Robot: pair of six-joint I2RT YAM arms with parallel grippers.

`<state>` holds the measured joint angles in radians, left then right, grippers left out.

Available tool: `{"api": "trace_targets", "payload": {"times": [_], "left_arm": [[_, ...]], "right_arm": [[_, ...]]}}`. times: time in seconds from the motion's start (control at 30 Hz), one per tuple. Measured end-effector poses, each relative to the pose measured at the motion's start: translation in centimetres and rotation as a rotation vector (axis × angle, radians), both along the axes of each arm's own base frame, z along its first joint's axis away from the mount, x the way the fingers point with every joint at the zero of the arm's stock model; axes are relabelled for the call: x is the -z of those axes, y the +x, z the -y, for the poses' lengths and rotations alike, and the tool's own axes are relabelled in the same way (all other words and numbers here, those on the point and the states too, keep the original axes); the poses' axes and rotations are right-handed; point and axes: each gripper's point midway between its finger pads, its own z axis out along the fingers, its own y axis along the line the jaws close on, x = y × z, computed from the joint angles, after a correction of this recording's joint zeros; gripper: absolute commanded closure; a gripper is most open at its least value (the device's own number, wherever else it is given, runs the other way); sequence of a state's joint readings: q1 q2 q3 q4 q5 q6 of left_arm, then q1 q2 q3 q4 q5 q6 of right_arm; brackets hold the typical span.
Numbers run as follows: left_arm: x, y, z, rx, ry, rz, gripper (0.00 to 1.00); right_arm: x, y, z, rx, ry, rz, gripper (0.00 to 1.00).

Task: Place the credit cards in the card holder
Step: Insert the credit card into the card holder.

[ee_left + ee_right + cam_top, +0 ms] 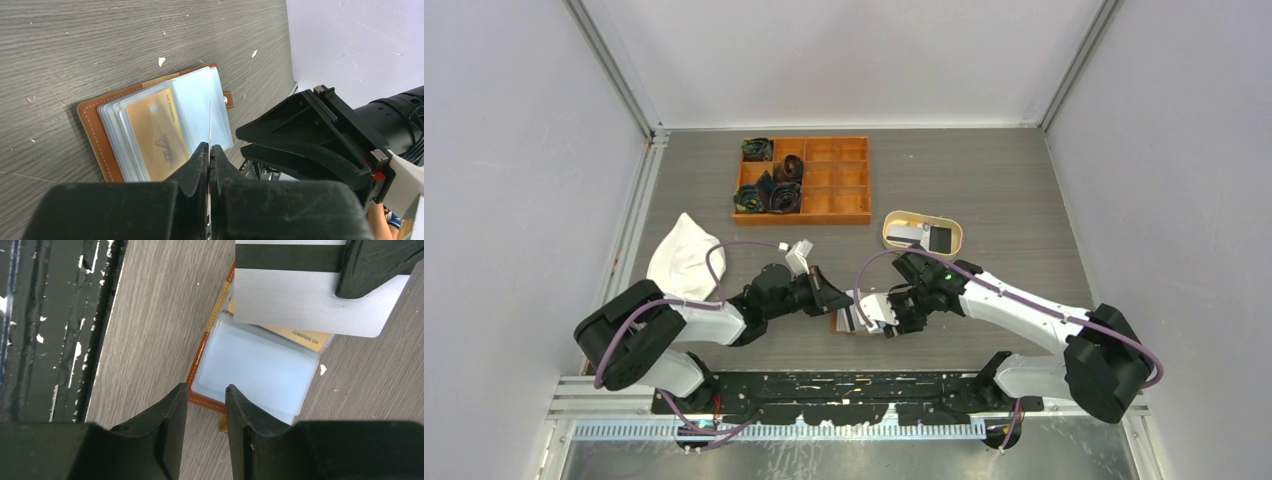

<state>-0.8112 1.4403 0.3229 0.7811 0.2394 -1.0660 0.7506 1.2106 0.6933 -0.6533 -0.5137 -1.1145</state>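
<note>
left claw (209, 149) pinching 1 silver-grey plastic card with black stripe (290, 305) | right claw (206, 405) narrow gap, empty, over open brown leather card holder (199, 390), table (1024, 200) near edge, centre | card likely light, stiff, slick: grip by edge, slide flat | 1 held, 1 gold card (155, 135) sleeved, 2 apparently in oval beige tray (892, 228)

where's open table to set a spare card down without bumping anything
Bare table runs right of the orange box and past the oval tray to its right edge. A smaller patch lies left of the box, beyond the white cloth. Crowded at near centre: the left tool and right tool meet over the card holder.
</note>
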Motion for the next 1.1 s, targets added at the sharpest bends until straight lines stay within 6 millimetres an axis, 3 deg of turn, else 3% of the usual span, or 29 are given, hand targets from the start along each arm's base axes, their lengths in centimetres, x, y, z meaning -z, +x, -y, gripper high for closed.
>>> {"api": "trace_targets", "payload": {"times": [0.17, 0.47, 0.73, 1.1], "left_arm": [[0.3, 0.5, 0.1, 0.008, 0.008, -0.020, 1.00], [2.9, 1.5, 0.0, 0.011, 0.023, -0.097, 1.00], [2.5, 1.8, 0.4, 0.018, 0.001, -0.091, 1.00], [3.9, 1.4, 0.9, 0.051, 0.016, -0.135, 1.00]], "right_arm": [[0.3, 0.6, -0.6, 0.027, -0.003, 0.007, 0.62], [1.5, 1.4, -0.8, 0.074, -0.042, 0.014, 0.63], [2.3, 1.6, -0.2, 0.080, -0.089, 0.014, 0.65], [3.0, 1.5, 0.3, 0.074, -0.128, 0.007, 0.66]]}}
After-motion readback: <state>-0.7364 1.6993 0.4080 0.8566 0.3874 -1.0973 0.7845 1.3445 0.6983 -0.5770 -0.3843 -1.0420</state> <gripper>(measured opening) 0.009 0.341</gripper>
